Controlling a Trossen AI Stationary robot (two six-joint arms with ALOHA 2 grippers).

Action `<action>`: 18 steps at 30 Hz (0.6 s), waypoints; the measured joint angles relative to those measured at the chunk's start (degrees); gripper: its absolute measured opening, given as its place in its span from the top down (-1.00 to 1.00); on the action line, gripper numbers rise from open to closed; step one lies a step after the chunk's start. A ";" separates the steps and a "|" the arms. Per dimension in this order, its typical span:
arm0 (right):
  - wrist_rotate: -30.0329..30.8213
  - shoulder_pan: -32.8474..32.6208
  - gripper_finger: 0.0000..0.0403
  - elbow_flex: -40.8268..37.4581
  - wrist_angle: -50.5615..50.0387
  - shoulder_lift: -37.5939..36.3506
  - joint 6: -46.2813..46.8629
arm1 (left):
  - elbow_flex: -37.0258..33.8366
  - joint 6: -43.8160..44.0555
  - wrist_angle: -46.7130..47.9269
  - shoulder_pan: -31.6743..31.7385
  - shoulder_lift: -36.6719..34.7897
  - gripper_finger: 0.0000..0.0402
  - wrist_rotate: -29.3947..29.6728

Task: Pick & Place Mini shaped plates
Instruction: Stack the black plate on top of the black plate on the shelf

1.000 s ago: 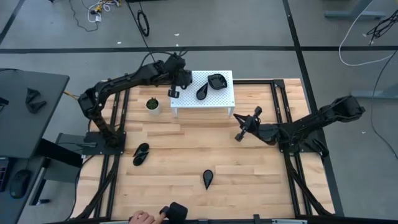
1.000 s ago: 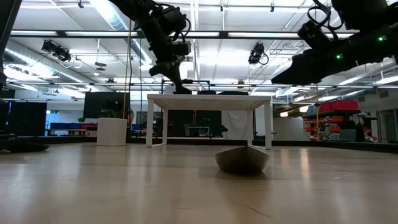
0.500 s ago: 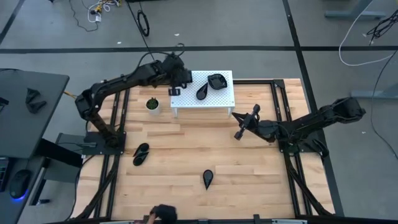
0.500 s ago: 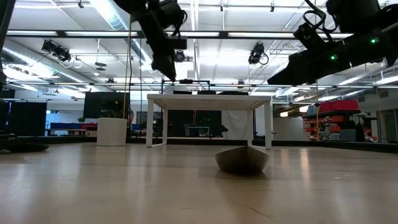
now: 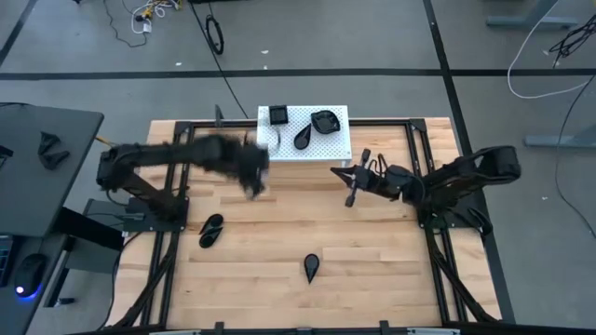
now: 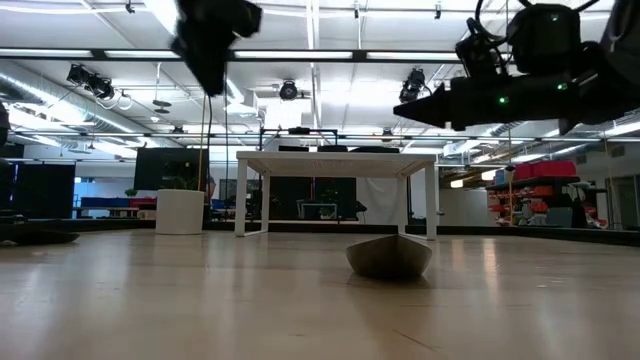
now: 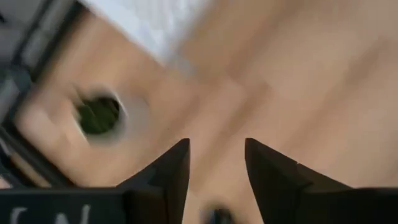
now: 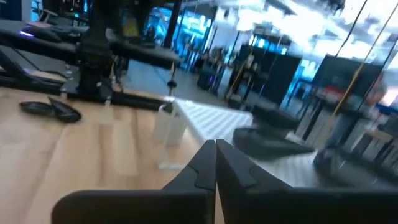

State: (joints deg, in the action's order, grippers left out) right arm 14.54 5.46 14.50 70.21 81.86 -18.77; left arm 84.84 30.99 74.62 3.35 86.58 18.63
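Observation:
Three black mini plates lie on the white perforated stand [image 5: 335,149]: a square one [image 5: 277,114] at its far left corner, a teardrop [image 5: 304,139] and a rounded one [image 5: 323,121]. On the wood lie a leaf-shaped plate [image 5: 211,230] and a teardrop plate [image 5: 311,267], which the low view shows near the camera [image 6: 390,257]. My left gripper [image 7: 217,165] is open and empty, blurred above the table just near-left of the stand [image 5: 253,177]. My right gripper [image 5: 351,191] is shut and empty, held level to the right of the stand, pointing left [image 8: 216,146].
A small white pot with a green plant [image 7: 99,115] stands left of the stand, under my left arm in the high view. Dark frame rails [image 5: 414,158] run along the table's sides. Bare wood lies between the two loose plates and the stand.
My left gripper has swung away from the stand's far left corner toward the table's near side, rolling as it went. The square plate now shows on that corner. My right gripper has shifted a little toward the table's left, still shut.

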 joint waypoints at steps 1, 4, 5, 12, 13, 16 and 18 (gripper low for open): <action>-0.40 0.43 0.94 0.00 2.39 1.28 -1.28 | -0.01 5.60 2.20 -3.85 0.20 0.23 0.01; -1.32 1.58 0.94 0.15 7.99 4.32 -4.31 | -0.84 24.67 5.82 -15.30 0.38 0.30 0.71; -1.70 1.92 0.94 0.34 8.82 4.98 -4.82 | -2.07 31.94 5.52 -19.08 0.29 0.33 1.25; -2.57 2.52 0.94 1.49 9.08 6.96 -4.23 | -16.25 75.91 3.34 -36.65 0.31 0.55 -13.29; -2.89 2.52 0.94 1.49 8.78 6.99 -4.23 | -18.30 78.67 1.88 -37.64 0.31 0.60 -15.72; -4.45 2.51 0.94 1.49 8.27 6.99 -4.23 | -23.99 82.60 -1.89 -39.03 0.31 0.76 -19.61; -5.14 2.51 0.94 1.49 8.14 6.99 -4.22 | -27.48 82.48 -3.32 -38.44 0.29 0.87 -21.54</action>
State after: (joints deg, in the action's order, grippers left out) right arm 9.40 7.97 15.99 78.35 88.86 -22.99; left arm 57.35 113.47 71.30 -35.09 86.87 -2.90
